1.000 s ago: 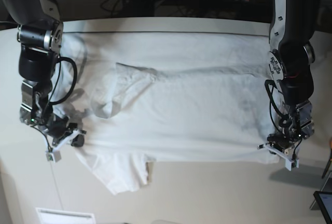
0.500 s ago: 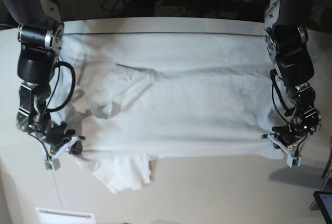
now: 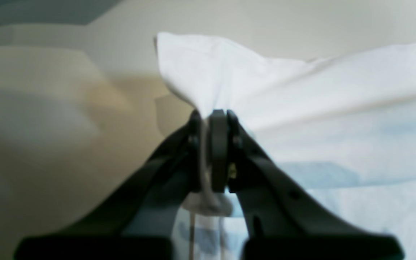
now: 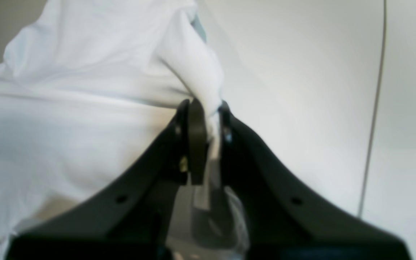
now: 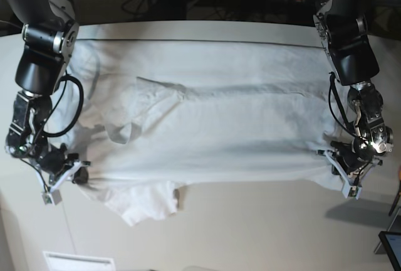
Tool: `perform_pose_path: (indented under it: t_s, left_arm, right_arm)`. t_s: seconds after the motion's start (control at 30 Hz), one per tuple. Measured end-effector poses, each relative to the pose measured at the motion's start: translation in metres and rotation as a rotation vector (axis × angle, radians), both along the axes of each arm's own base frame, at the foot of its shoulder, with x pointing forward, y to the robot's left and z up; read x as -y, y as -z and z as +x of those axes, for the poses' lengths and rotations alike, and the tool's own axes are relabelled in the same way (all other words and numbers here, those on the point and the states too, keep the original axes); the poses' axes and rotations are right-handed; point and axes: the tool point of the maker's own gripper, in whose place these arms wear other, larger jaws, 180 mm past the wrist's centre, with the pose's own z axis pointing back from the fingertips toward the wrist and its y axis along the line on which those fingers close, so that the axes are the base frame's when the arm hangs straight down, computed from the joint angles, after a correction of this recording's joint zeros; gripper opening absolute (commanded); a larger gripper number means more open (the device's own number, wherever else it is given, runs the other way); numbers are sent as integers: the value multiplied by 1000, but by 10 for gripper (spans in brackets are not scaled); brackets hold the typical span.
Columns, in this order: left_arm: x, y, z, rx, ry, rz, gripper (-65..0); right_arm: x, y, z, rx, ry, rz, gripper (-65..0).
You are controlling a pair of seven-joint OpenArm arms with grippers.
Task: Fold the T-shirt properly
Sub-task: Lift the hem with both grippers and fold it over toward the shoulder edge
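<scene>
The white T-shirt [image 5: 213, 120] lies spread wide across the table, with one sleeve [image 5: 150, 202] poking out at the near edge. My left gripper [image 5: 343, 169], on the right of the base view, is shut on the shirt's near right corner. In the left wrist view the cloth [image 3: 284, 90] rises pinched between the black fingers [image 3: 219, 151]. My right gripper [image 5: 69, 180], on the left of the base view, is shut on the near left corner. The right wrist view shows the fabric [image 4: 96, 72] bunched between its fingers [image 4: 197, 141].
The pale table [image 5: 263, 233] shows bare in front of the shirt. Its far edge [image 5: 200, 25] meets a dark area with cables. A white label [image 5: 78, 261] lies near the front left. A dark device corner [image 5: 391, 246] sits at the front right.
Both grippers have lifted a little, still holding the corners. The shirt's near hem is pulled straighter and the protruding sleeve looks shorter.
</scene>
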Motion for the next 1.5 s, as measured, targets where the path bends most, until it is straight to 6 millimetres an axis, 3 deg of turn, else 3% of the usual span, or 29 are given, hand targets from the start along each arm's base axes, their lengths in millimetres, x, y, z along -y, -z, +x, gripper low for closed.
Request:
perform_pose_path:
  t_s: [0.27, 0.6, 0.8, 1.0, 1.2, 1.33, 1.43, 1.5]
  left_arm:
    - [3, 1, -23, -28, 19, 59, -650]
    - [7, 6, -50, -69, 40, 110, -650]
    - [12, 25, -78, -127, 58, 128, -650]
    - [11, 36, -90, -157, 62, 128, -650]
    - [8, 61, -105, -223, 47, 102, -650]
    - [6, 66, -103, -203, 44, 89, -650]
    - [7, 68, -102, -194, 45, 78, -650]
    - [7, 68, -101, -194, 44, 78, -650]
  right_arm:
    - [2, -8, -15, -21, -25, -64, -643]
    - [6, -1, -38, -70, -42, -113, -644]
    - [6, 17, -55, -120, -46, -117, -644]
    - [6, 20, -58, -124, -45, -114, -644]
    - [0, 38, -74, -166, -41, -98, -643]
    - [0, 40, -76, -159, -38, -94, -631]
    - [0, 41, -78, -161, -38, -94, -576]
    - [1, 41, -77, -162, -35, -96, -485]
